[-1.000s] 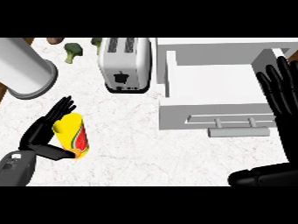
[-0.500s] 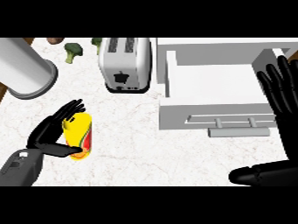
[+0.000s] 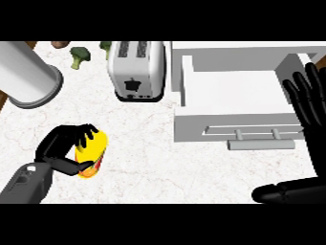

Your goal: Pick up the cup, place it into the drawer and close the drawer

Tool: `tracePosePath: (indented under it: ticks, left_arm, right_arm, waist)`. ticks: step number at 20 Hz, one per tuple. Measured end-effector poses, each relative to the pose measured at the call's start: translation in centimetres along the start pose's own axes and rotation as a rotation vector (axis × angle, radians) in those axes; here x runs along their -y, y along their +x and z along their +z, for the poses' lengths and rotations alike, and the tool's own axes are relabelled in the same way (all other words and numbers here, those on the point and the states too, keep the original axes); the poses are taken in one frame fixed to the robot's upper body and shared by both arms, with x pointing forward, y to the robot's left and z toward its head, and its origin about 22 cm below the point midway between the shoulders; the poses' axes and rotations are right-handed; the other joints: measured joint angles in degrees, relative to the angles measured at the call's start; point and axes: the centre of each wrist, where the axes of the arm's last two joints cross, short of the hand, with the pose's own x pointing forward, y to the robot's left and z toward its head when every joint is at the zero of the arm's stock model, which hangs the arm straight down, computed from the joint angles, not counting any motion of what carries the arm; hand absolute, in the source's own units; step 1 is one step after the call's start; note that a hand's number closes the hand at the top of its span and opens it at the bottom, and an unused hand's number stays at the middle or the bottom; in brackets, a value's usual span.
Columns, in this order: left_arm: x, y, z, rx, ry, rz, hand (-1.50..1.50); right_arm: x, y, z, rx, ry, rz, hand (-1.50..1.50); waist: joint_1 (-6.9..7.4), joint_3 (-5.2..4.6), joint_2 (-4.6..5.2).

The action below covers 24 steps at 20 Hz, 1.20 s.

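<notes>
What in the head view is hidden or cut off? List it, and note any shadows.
Head view: the left robot hand curls over the yellow cup, hiding much of it; the open drawer shows an evenly lit inside with no strong shadow; the right robot hand overlaps its right side; the grey cylinder runs past the left edge.

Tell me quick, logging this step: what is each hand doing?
Left hand: closed round the yellow cup.
Right hand: open, holding nothing.
</notes>
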Motion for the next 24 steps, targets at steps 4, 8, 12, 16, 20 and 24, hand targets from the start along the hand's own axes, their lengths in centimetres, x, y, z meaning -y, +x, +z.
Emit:
tracePosePath:
  ticks: [4,8,12,16,20,24]
  left_arm:
    - [0.9,-0.8,0.1,0.087,0.105,-0.012,1.50]
    - [1.8,-2.1,1.1,0.209,0.384,-0.054,1.50]
    - [3.0,-2.9,0.8,0.291,0.523,-0.084,1.50]
    - [3.9,-1.8,-0.2,0.354,0.526,-0.067,1.50]
    - [5.2,0.3,-1.6,0.382,0.452,-0.068,1.50]
    - [7.0,2.8,-4.6,0.403,0.378,-0.062,1.50]
  right_arm:
    - [0.2,0.7,0.1,0.003,-0.006,0.006,-1.50]
    - [0.4,0.4,0.0,-0.002,-0.017,0.008,-1.50]
    - [0.1,1.0,-0.1,0.001,-0.016,0.003,-1.50]
    - [0.1,0.9,0.6,-0.010,-0.018,0.010,-1.50]
    - [0.1,1.1,0.3,-0.009,-0.026,0.012,-1.50]
    - [0.7,0.6,0.5,-0.017,-0.023,0.012,-1.50]
  waist:
    - [0.40,0.00,-0.14]
    - [1.24,0.01,-0.16]
    - [1.18,-0.04,-0.17]
    - [1.33,-0.14,-0.19]
    - [1.55,-0.19,-0.23]
    - [1.50,-0.18,-0.20]
